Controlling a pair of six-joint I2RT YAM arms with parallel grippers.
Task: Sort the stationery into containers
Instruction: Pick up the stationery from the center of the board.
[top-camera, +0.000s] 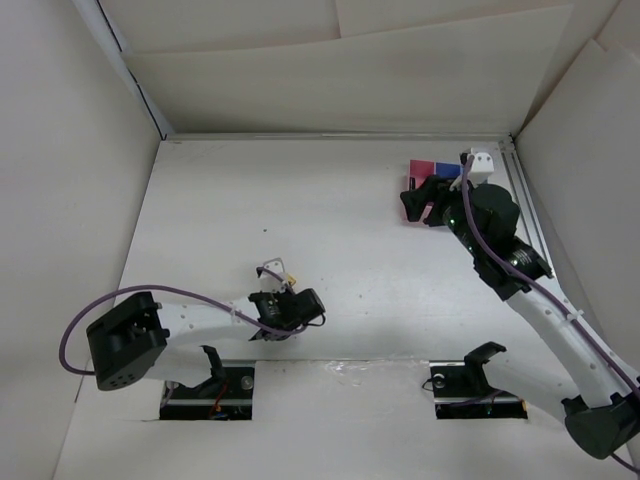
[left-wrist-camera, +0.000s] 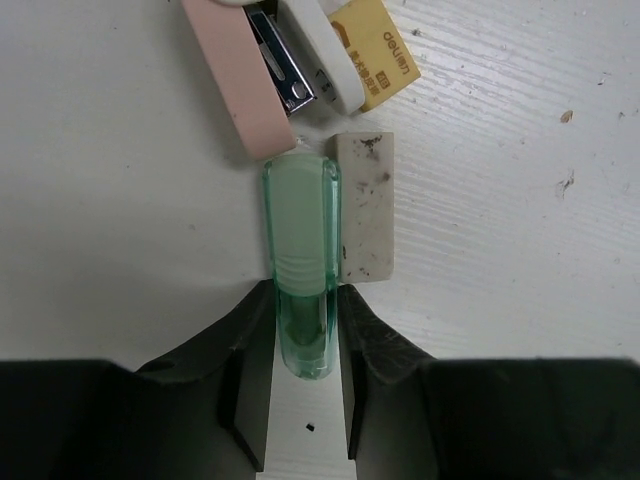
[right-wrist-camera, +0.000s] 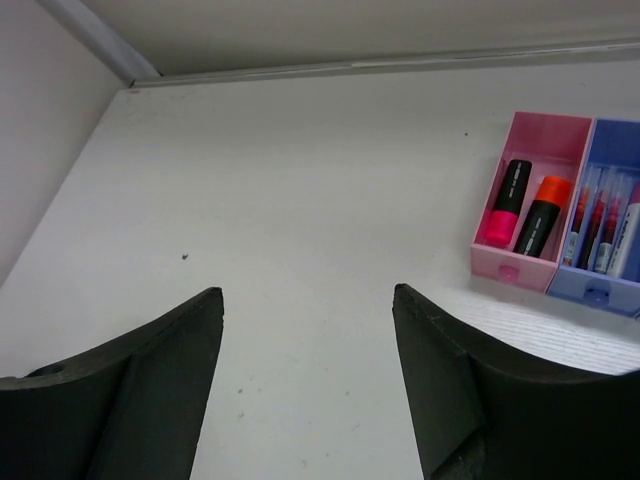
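My left gripper (left-wrist-camera: 305, 290) is shut on the near end of a green translucent stick-shaped item (left-wrist-camera: 300, 220) that lies on the table. A dirty grey-white eraser (left-wrist-camera: 365, 205) lies against the item's right side. Beyond them are a pink and white stapler (left-wrist-camera: 265, 75) and a beige eraser (left-wrist-camera: 385, 55). In the top view this gripper (top-camera: 278, 292) is at the table's front left of centre. My right gripper (right-wrist-camera: 305, 290) is open and holds nothing, above bare table beside the containers (top-camera: 432, 168). The pink bin (right-wrist-camera: 510, 270) holds two highlighters (right-wrist-camera: 525, 205), and the blue bin (right-wrist-camera: 595, 292) holds pens (right-wrist-camera: 595, 220).
White walls close in the table on the left, back and right. A metal rail (top-camera: 525, 200) runs along the right wall next to the bins. Two cut-outs with the arm bases (top-camera: 210, 390) sit at the near edge.
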